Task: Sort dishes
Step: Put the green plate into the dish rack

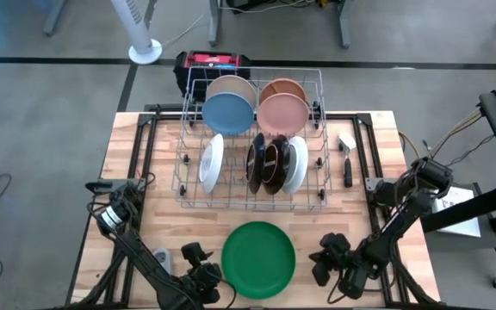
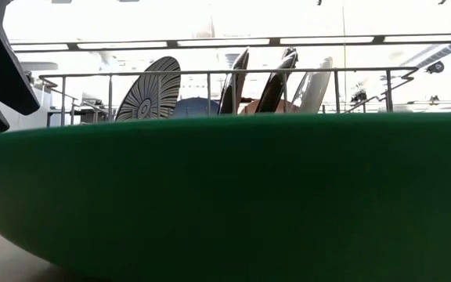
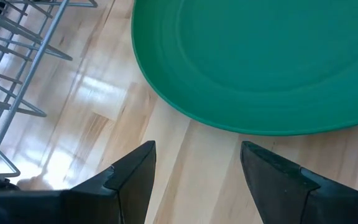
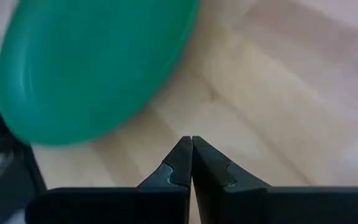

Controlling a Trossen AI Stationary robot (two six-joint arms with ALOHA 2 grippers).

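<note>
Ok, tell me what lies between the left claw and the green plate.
Nothing: in the left wrist view, only bare wooden table separates the open left claw from the green plate.

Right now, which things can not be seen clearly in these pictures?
- Low view: the green plate fills the front and hides the table and the lower wire rack.
- High view: the dark dishes stand on edge, so their faces and exact number are unclear.
- High view: the left arm is partly cut off by the bottom edge.
</note>
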